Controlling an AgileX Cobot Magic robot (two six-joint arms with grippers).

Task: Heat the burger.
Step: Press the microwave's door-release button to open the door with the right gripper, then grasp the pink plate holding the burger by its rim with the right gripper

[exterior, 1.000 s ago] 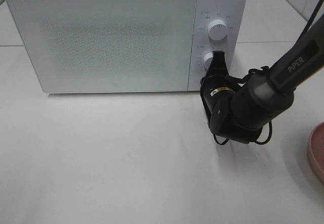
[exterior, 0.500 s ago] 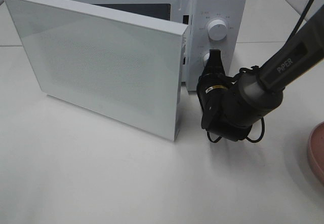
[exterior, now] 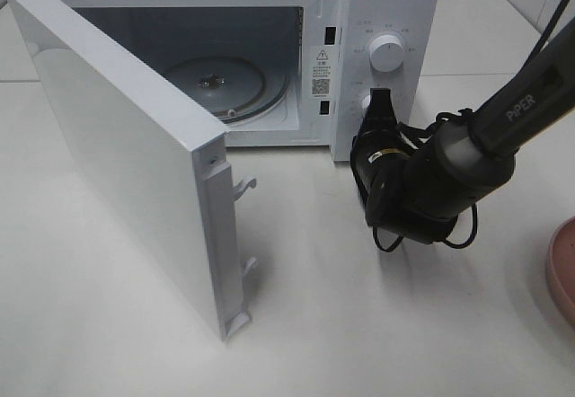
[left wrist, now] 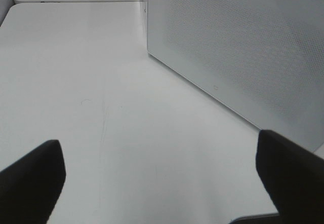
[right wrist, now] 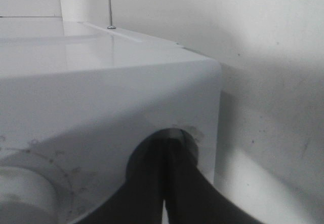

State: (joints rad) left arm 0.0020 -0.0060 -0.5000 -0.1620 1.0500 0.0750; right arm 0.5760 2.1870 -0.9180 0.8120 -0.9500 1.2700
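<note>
Burger not in any view, so can't place it; only a sliver of pink plate (exterior: 562,267) shows at the worktop's (exterior: 359,334) right edge. Right gripper (exterior: 381,101), pinched shut w/ nothing held, sits tips-on at the lower knob (exterior: 366,103) of the microwave (exterior: 395,11), prob. the door release, since the door (exterior: 135,172) stands wide open w/ the turntable (exterior: 216,83) bare. Left gripper (left wrist: 162,178) is spread wide & empty over the worktop nr the door's outer face; the door juts toward the front edge, blocking approach from the left.
</note>
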